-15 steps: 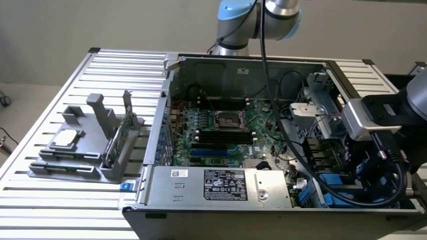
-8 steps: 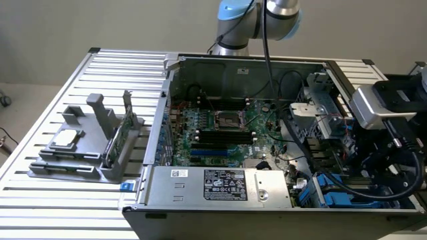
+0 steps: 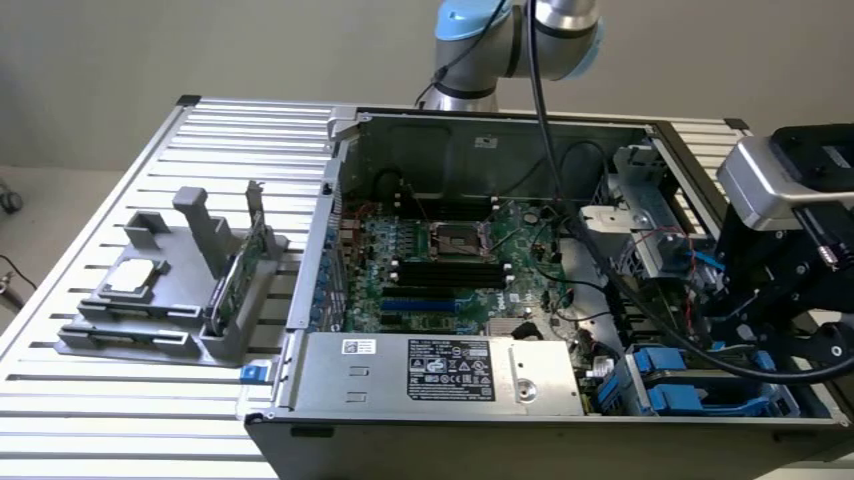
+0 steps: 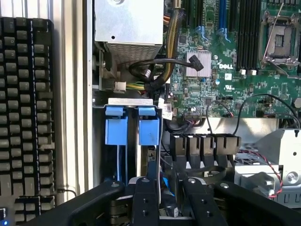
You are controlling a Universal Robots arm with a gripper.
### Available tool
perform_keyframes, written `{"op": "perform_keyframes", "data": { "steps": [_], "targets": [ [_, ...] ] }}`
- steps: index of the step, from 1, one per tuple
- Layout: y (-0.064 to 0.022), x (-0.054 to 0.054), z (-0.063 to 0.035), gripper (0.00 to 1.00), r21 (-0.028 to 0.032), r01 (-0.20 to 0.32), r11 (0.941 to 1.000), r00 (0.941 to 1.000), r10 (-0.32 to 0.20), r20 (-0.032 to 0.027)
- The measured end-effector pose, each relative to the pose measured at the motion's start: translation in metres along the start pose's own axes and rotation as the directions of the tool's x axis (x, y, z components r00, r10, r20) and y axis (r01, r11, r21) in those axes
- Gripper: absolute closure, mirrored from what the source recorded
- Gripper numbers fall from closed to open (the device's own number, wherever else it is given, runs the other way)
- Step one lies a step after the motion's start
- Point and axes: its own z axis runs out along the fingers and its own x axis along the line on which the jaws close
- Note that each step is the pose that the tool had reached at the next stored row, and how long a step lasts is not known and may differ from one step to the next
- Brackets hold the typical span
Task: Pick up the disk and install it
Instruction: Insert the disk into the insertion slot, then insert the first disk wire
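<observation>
My gripper [image 4: 171,200] hangs over the drive bay [image 3: 681,385] in the corner of the open computer case on the exterior view's right. Its two black fingers [image 4: 145,197] stand either side of a thin edge-on object with a blue strip, which I take for the disk [image 4: 163,184]. The jaws look shut on it. Most of the disk is hidden by the fingers and the bay. Just beyond the fingertips are two blue plastic tabs [image 4: 116,129] of the bay's slots. The wrist and its grey camera block [image 3: 781,180] sit above the gripper in the exterior view.
The motherboard [image 3: 454,260] fills the case floor, with the power supply [image 3: 441,370] at the near wall and loose cables [image 4: 155,73] beside the bay. A grey stand [image 3: 174,290] on the slatted table holds a small silver chip and a green card. A keyboard [image 4: 26,117] lies outside the case.
</observation>
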Motion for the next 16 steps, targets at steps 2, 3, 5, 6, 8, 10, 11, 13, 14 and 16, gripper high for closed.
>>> {"op": "perform_keyframes", "data": {
  "steps": [2, 3, 5, 6, 8, 10, 11, 13, 14, 16],
  "targets": [
    [0.0000, 0.0000, 0.0000, 0.72, 0.0000, 0.000, 1.0000, 1.0000, 0.000, 0.0007],
    [0.0000, 0.0000, 0.0000, 0.72, 0.0000, 0.000, 1.0000, 1.0000, 0.000, 0.0006],
    [0.0000, 0.0000, -0.0002, 0.72, 0.0001, 0.000, 1.0000, 1.0000, 0.000, 0.0005],
    [0.0001, 0.0000, -0.0001, 0.72, 0.0001, 0.000, 1.0000, 1.0000, 0.000, 0.0006],
    [0.0000, 0.0000, -0.0002, 0.72, 0.0000, 0.000, 1.0000, 1.0000, 0.000, 0.0006],
    [0.0000, 0.0000, -0.0003, 0.72, 0.0000, 0.000, 1.0000, 1.0000, 0.000, 0.0005],
    [0.0000, 0.0000, -0.0003, 0.72, 0.0000, 0.000, 1.0000, 1.0000, 0.000, 0.0004],
    [0.0000, 0.0000, -0.0003, 0.72, 0.0000, 0.000, 1.0000, 1.0000, 0.000, 0.0005],
    [0.0000, 0.0000, -0.0004, 0.72, 0.0001, 0.000, 1.0000, 1.0000, 0.000, 0.0005],
    [0.0000, 0.0000, -0.0004, 0.72, 0.0000, 0.000, 1.0000, 1.0000, 0.000, 0.0005]
  ]
}}
